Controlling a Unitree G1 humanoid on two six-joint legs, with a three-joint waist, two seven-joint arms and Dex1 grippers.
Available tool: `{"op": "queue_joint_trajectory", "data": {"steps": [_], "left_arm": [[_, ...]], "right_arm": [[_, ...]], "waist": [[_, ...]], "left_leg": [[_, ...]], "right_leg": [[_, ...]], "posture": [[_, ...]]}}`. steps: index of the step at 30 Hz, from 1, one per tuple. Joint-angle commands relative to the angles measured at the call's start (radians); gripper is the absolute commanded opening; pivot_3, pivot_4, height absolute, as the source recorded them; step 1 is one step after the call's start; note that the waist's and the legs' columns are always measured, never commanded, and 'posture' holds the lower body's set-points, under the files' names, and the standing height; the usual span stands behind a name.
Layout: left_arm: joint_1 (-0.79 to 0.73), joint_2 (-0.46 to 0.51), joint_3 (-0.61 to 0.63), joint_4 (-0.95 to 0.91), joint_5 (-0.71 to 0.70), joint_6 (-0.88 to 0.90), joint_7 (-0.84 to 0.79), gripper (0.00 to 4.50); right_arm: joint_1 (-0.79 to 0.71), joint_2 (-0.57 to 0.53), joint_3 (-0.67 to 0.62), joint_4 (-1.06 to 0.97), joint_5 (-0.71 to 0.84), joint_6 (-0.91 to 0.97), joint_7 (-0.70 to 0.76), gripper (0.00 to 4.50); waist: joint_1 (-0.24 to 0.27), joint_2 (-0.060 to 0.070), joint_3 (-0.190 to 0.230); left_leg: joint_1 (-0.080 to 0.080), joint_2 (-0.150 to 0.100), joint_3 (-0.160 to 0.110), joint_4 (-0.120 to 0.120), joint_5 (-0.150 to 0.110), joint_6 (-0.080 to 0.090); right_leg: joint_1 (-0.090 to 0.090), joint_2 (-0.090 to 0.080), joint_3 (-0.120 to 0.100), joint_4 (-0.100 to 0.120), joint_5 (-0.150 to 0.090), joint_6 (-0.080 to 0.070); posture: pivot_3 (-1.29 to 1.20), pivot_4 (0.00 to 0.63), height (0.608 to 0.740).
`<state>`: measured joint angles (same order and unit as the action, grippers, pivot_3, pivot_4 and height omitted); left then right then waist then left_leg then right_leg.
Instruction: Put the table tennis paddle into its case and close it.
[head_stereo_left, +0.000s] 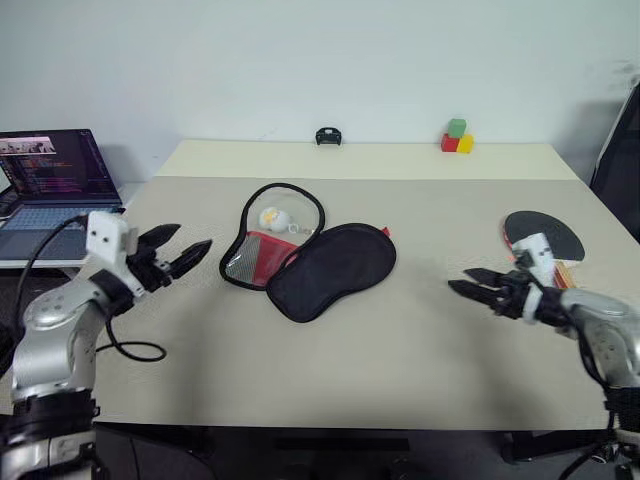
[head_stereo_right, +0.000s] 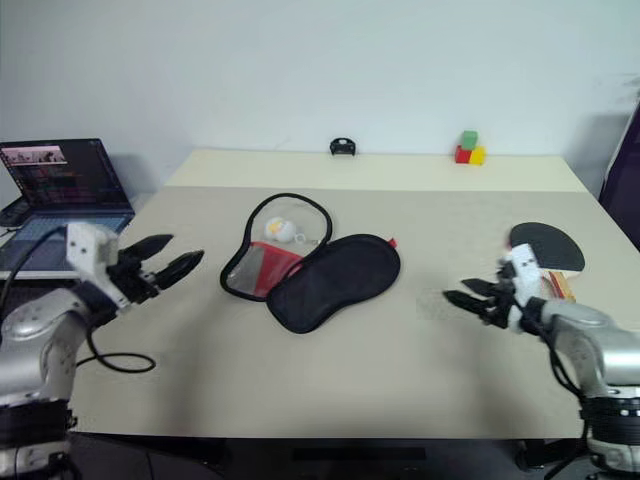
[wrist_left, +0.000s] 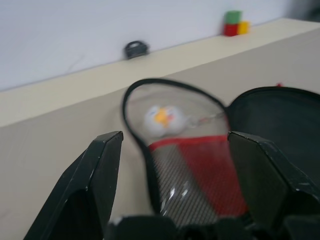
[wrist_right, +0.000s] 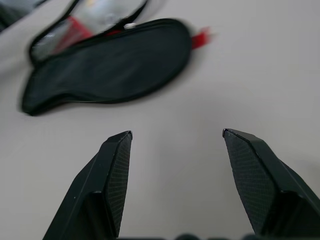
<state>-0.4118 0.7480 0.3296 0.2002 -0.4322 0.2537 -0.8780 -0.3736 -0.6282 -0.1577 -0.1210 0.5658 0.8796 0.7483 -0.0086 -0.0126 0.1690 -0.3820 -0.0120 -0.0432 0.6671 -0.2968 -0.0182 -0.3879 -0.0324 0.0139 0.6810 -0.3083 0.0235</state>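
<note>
On the table (head_stereo_left: 400, 380) middle lies the case (head_stereo_left: 310, 258), unzipped, no readable writing on it. Far right lies the paddle (head_stereo_left: 545, 234). Left gripper (head_stereo_left: 183, 248) and right gripper (head_stereo_left: 462, 281) both stand open, empty.

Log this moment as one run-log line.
black-and-red fabric case: unzipped, mid-table | black-faced wooden-handled paddle: outside, table's right | left tool: open, empty | right tool: open, empty
</note>
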Motion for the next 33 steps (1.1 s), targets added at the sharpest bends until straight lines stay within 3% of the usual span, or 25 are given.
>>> {"op": "queue_joint_trajectory", "data": {"steps": [1, 5, 9, 10, 23, 33], "left_arm": [[-0.049, 0.024, -0.044, 0.040, 0.023, -0.023, -0.055, 3.66], [-0.106, 0.015, -0.090, 0.077, 0.031, -0.033, -0.100, 3.66], [-0.124, 0.010, -0.112, 0.074, 0.026, -0.026, -0.137, 3.66], [-0.122, 0.010, -0.113, 0.065, 0.018, -0.016, -0.150, 3.66], [-0.043, 0.072, -0.103, -0.065, -0.059, 0.109, -0.289, 3.66], [-0.032, 0.075, -0.090, -0.091, -0.060, 0.131, -0.278, 3.66]], "right_arm": [[-0.040, 0.040, 0.033, -0.049, 0.022, 0.047, -0.046, 3.14], [-0.063, 0.099, 0.115, -0.045, 0.000, 0.054, -0.066, 3.14], [-0.094, 0.173, 0.165, -0.022, -0.007, 0.090, -0.127, 4.38], [-0.100, 0.187, 0.179, -0.011, -0.015, 0.092, -0.136, 4.45], [-0.277, 0.422, 0.209, 0.242, -0.058, 0.167, -0.263, 4.45], [-0.383, 0.614, 0.086, 0.333, -0.002, 0.229, -0.347, 4.45]], "waist": [[-0.001, 0.000, 0.000], [-0.002, 0.000, 0.000], [-0.009, 0.000, 0.000], [-0.012, 0.000, 0.000], [-0.034, -0.001, 0.000], [-0.043, -0.001, 0.000]], "left_leg": [[0.000, 0.000, 0.000, 0.000, 0.000, 0.000], [-0.001, 0.000, -0.001, 0.000, 0.000, 0.000], [-0.001, 0.000, 0.000, 0.000, 0.000, 0.000], [-0.001, 0.000, -0.001, 0.000, 0.000, 0.000], [0.000, 0.002, -0.001, 0.000, 0.000, 0.000], [0.000, 0.003, -0.001, -0.001, 0.000, -0.001]], "right_leg": [[0.000, 0.000, 0.000, 0.000, 0.000, 0.000], [-0.001, 0.001, 0.000, 0.000, 0.000, 0.000], [-0.001, 0.001, 0.000, 0.000, 0.000, 0.000], [-0.001, 0.001, 0.000, 0.000, 0.000, 0.000], [-0.002, 0.003, 0.000, 0.002, 0.000, 0.000], [-0.003, 0.004, 0.001, 0.002, 0.000, -0.001]], "posture": [[0.00, 0.150, 0.740], [0.00, 0.150, 0.740], [0.00, 0.150, 0.740], [0.00, 0.150, 0.740], [0.00, 0.150, 0.740], [0.00, 0.150, 0.740]]}}
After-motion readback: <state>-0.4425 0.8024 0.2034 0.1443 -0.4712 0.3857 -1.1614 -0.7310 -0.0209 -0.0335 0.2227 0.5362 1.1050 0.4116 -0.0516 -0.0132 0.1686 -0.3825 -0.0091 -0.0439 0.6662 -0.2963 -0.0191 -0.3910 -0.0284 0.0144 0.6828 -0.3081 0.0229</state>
